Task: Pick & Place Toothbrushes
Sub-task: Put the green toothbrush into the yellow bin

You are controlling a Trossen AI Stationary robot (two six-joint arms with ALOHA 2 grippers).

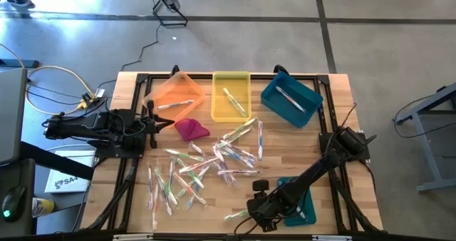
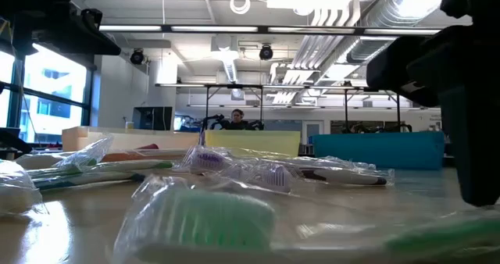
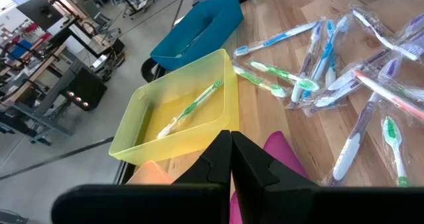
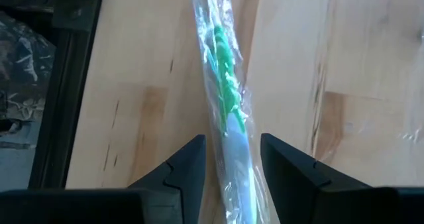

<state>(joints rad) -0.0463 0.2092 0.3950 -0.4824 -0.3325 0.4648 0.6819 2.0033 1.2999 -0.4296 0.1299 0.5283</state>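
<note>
Several wrapped toothbrushes (image 1: pixel 221 159) lie scattered flat on the wooden table's middle and front left. One green toothbrush (image 4: pixel 225 91) in clear wrap lies flat near the front edge (image 1: pixel 236 214). My right gripper (image 4: pixel 232 151) is open just above it, slanting down, one finger on either side of its handle; I see no touch. My left gripper (image 3: pixel 230 159) is shut and holds nothing, waiting at the table's left (image 1: pixel 167 123) beside the magenta cloth (image 1: pixel 191 129).
Along the far edge stand an orange bin (image 1: pixel 177 93), a yellow bin (image 1: pixel 231 96) and a teal bin (image 1: pixel 291 100), each with a toothbrush in it. A teal flat thing (image 1: pixel 296 198) lies under my right arm. The table's black frame rail (image 4: pixel 73 65) runs close to my right gripper.
</note>
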